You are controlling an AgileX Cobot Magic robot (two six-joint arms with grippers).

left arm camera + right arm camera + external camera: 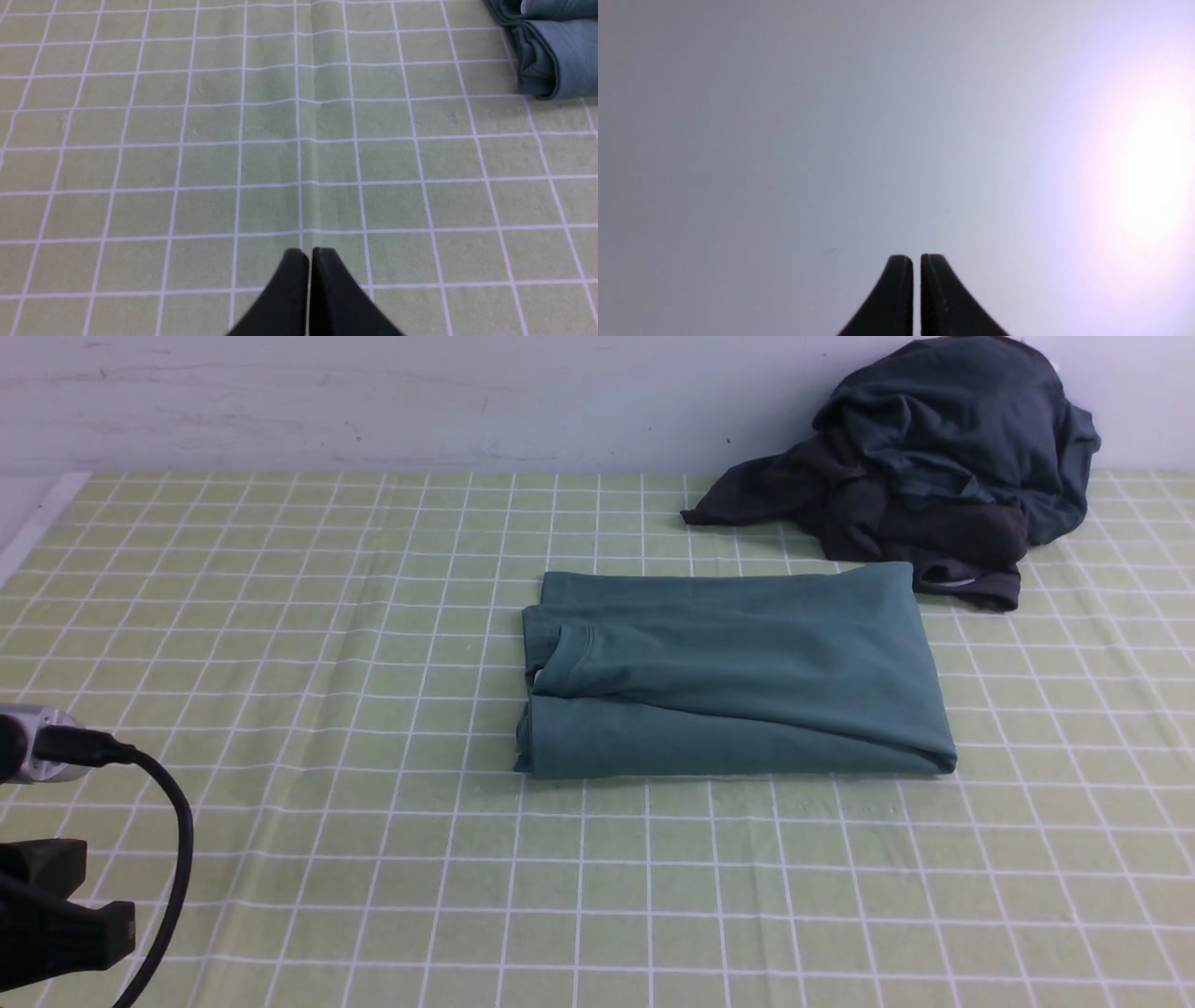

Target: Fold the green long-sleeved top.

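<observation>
The green long-sleeved top [733, 677] lies folded into a compact rectangle near the middle of the checked tablecloth, its ribbed neck showing at the left end. One folded corner of the top [551, 60] appears in the left wrist view. My left gripper [308, 253] hangs shut and empty over bare cloth, well to the left of the top; only part of that arm [47, 896] shows at the front view's lower left. My right gripper [916, 257] is shut on nothing and faces a blank pale wall; it is out of the front view.
A dark charcoal-grey heap of garments [934, 467] sits at the back right against the wall, its edge close to the top's far right corner. A black cable [173, 840] loops from the left arm. The yellow-green checked tablecloth [327, 709] covers the table.
</observation>
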